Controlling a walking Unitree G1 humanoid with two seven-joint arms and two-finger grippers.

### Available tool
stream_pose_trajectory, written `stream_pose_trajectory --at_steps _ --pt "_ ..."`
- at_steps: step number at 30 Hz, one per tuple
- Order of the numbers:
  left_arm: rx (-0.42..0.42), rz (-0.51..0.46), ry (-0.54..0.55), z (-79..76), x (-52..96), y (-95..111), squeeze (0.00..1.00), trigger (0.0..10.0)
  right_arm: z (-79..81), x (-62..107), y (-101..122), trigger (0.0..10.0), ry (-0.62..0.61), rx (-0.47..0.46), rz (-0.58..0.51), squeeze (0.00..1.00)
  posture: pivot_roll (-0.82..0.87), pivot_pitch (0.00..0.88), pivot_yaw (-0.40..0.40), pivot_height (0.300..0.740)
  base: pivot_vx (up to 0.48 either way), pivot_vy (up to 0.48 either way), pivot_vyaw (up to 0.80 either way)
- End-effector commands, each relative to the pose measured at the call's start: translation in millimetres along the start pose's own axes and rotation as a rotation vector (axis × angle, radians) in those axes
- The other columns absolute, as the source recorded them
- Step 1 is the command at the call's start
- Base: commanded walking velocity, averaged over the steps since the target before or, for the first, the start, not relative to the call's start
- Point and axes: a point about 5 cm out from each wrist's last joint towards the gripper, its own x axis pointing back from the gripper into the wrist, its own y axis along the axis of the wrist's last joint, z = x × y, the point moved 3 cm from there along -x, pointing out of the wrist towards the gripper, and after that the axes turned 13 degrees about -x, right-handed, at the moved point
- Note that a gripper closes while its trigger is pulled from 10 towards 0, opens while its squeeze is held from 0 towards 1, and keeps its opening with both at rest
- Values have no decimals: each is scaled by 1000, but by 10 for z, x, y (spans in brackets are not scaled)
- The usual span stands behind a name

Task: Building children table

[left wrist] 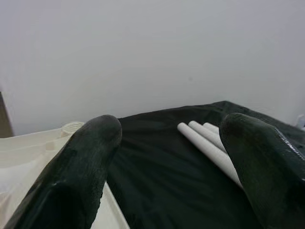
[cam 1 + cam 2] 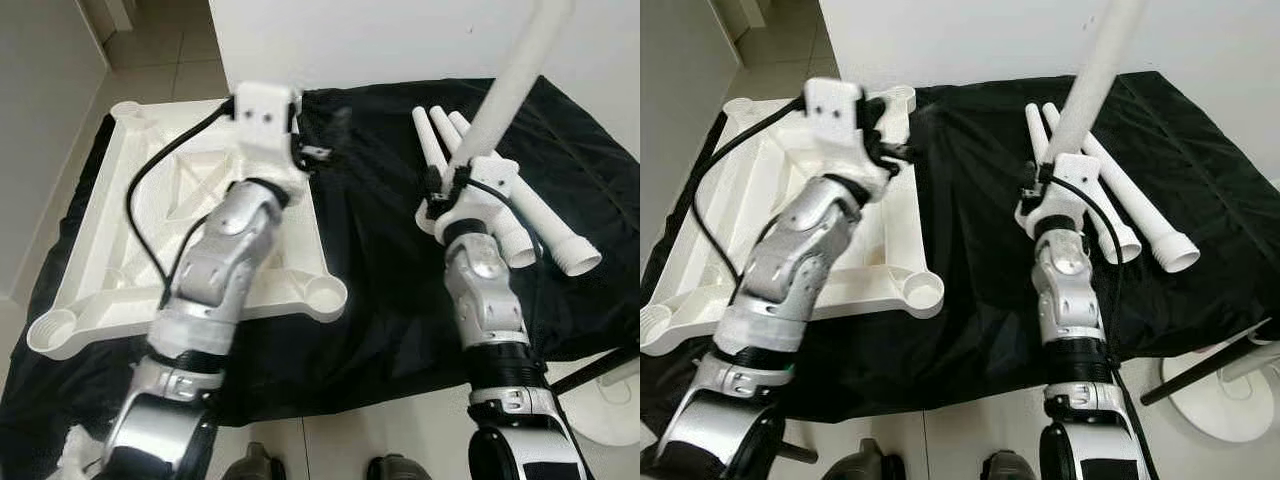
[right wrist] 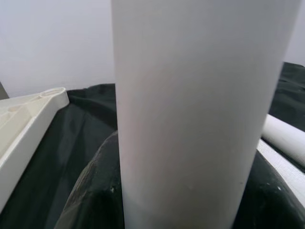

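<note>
I am looking down at a table with a black cloth (image 2: 380, 270) spread over it, up against a white wall (image 2: 380, 40); nearest me, my two silver arms reach out over the cloth. My right gripper (image 3: 190, 191) is closed around a white table leg (image 2: 515, 75) — its black fingers (image 3: 90, 191) press against the tube on either side, and the leg stands nearly upright, leaning a little away from me and running out of the top of the head view. My left gripper (image 1: 167, 157) hangs above the edge of the white tabletop (image 2: 110, 230), fingers (image 1: 81, 167) spread wide apart with nothing between them; the tabletop lies upside down on the left part of the cloth, ribs showing, a round socket (image 2: 325, 295) at its near right corner. Further off, beyond my right wrist, three more legs (image 2: 560, 235) lie side by side on the cloth, touching one another.
</note>
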Motion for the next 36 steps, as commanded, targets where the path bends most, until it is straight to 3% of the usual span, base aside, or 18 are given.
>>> stream_pose_trajectory --at_steps 1,2,11,14,18,20,24,25,26,28,31,36 --pt "-19 -20 -229 -172 49 -52 0 10000 32 10 57 10000 23 -5 -25 0 -75 62 75 740 0 0 0" --pt "-56 16 -211 -135 77 -145 0 10000 36 31 56 10000 41 1 -23 0 -77 61 73 740 0 0 0" --pt "-144 63 -204 -122 178 -309 0 10000 138 124 30 10000 136 62 -37 0 -81 55 65 740 0 0 0" --pt "-148 92 -240 -161 220 -395 0 10000 189 169 19 10000 183 74 -51 0 -83 53 64 740 0 0 0" --pt "-230 88 -273 -173 308 -473 0 10000 192 208 1 10000 196 80 -50 0 -85 51 63 740 0 0 0" --pt "-242 82 -316 -179 376 -492 0 10000 177 227 -20 10000 199 87 -39 0 -85 51 63 740 0 0 0" --pt "-230 122 -578 -270 713 -592 0 10000 113 288 -67 10000 206 119 -11 0 -82 49 62 740 0 0 0" --pt "-230 122 -578 -270 713 -592 0 10000 113 288 -67 10000 206 119 -11 0 -82 49 62 740 0 0 0" --pt "-219 177 -698 -292 879 -672 0 10000 79 305 -88 10000 203 129 -4 0 -82 49 62 740 0 0 0" --pt "-217 201 -733 -295 929 -705 0 10000 70 310 -93 10000 203 133 -2 0 -82 49 62 740 0 0 0" --pt "-266 315 -806 -249 1043 -895 0 10000 63 311 -105 10000 203 144 -3 0 -81 46 70 740 0 0 0" --pt "-301 348 -860 -195 1118 -949 0 10000 62 318 -113 10000 196 146 -4 0 -82 44 75 740 0 0 0"
